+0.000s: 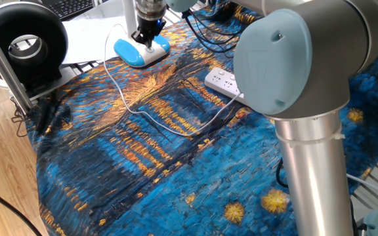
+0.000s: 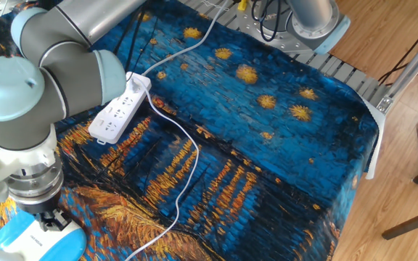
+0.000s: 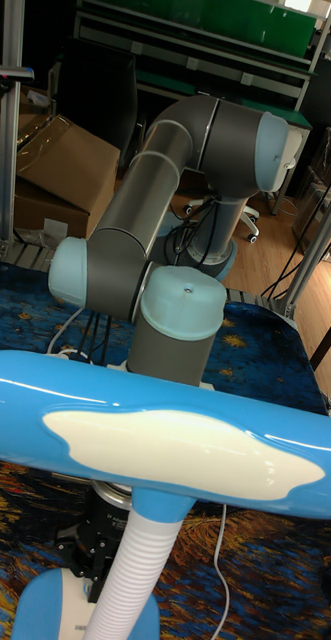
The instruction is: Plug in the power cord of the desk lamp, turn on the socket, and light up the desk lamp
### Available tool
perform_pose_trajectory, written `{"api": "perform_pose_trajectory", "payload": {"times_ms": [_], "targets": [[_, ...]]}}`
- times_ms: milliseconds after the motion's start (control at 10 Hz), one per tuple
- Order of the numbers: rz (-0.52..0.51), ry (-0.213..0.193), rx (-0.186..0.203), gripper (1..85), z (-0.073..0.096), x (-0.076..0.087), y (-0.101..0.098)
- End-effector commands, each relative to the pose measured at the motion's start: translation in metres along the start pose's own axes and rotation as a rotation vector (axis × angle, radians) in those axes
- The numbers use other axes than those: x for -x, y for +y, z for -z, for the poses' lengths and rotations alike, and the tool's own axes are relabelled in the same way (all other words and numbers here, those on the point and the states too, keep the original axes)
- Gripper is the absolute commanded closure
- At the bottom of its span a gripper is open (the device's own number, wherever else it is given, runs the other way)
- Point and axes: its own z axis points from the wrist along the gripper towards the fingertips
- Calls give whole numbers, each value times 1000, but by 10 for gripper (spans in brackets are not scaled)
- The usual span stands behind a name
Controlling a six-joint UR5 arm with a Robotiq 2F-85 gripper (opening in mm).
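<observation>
The desk lamp's light-blue base [image 1: 139, 52] stands at the far edge of the cloth, low left in the other fixed view [image 2: 27, 236]. My gripper [image 1: 147, 39] points straight down onto its white top, fingers together, the tips [image 2: 51, 220] seeming to touch it. The lamp's blue head [image 3: 185, 450] and ribbed white stem [image 3: 133, 585] fill the tall view, with the gripper's dark body [image 3: 103, 545] behind the stem. The thin white power cord [image 1: 151, 118] loops over the cloth [image 2: 186, 168] to the socket [image 1: 223, 81], a white power strip [image 2: 118, 109]. I cannot see its plug clearly.
A black round fan-like device [image 1: 23, 44] stands at the far left, beside a metal post [image 1: 4, 62]. The arm's big grey elbow [image 1: 300, 59] blocks the right side and hides part of the strip. Black cables [image 1: 210, 33] lie behind the strip. The strip's thick cable [image 2: 198, 40] runs off the table.
</observation>
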Motion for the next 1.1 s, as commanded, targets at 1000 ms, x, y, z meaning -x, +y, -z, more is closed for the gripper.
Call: {"api": "perform_pose_trajectory", "payload": {"times_ms": [1000], "targets": [[-92, -70, 6, 843, 1, 2, 6]]}}
